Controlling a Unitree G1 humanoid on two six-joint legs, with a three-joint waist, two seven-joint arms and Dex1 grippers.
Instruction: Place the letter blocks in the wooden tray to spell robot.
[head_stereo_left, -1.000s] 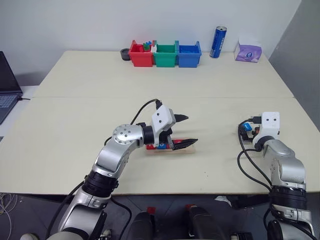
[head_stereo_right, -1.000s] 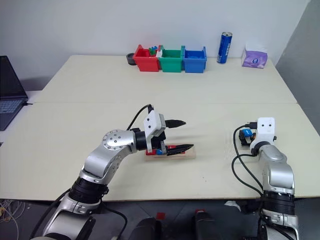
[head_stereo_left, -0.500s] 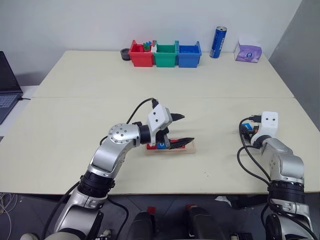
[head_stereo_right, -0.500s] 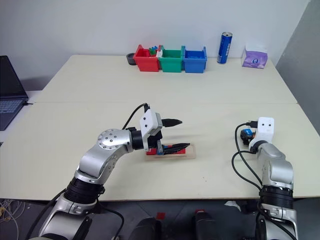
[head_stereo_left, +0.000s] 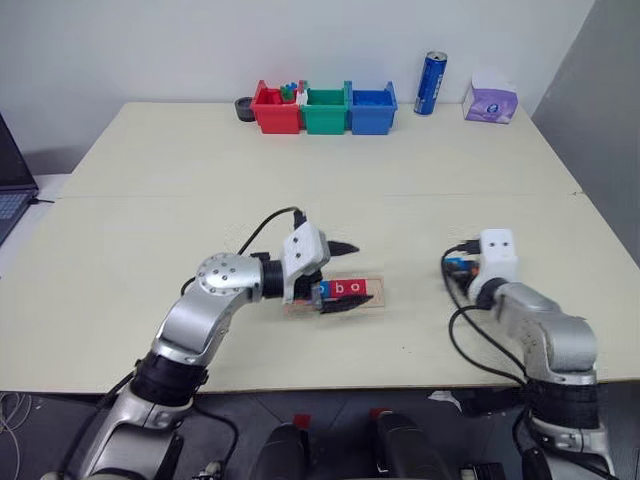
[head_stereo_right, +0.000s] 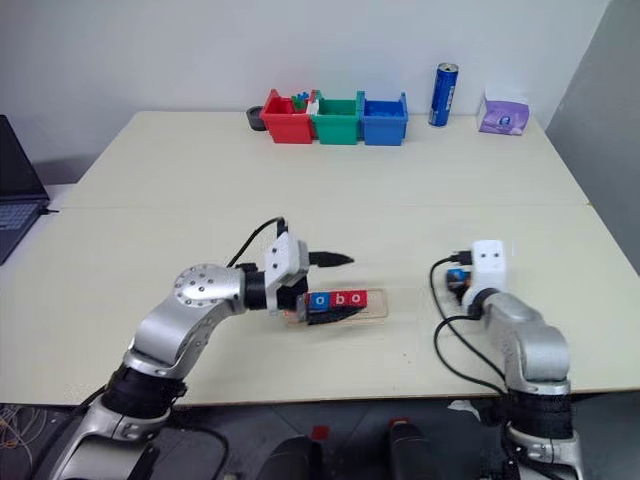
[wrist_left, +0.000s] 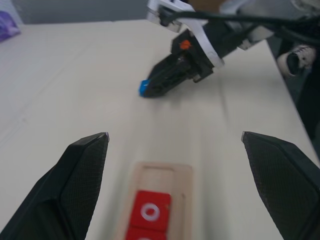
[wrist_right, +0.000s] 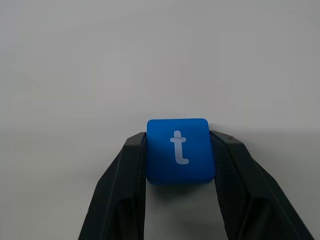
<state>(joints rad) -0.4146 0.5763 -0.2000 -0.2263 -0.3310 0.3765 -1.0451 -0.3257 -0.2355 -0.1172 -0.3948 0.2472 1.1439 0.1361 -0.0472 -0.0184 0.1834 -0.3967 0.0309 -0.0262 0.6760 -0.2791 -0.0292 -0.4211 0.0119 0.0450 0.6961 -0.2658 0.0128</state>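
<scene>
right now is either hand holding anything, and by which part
The right hand holds the blue t block, pinched by its two opposite side edges. The left hand is open and holds nothing.

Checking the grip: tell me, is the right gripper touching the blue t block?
Touching: in the right wrist view, both fingers of the right gripper press the blue t block.

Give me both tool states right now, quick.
Left tool: open, holding nothing, over the wooden tray.
Right tool: shut on the blue "t" letter block.
</scene>
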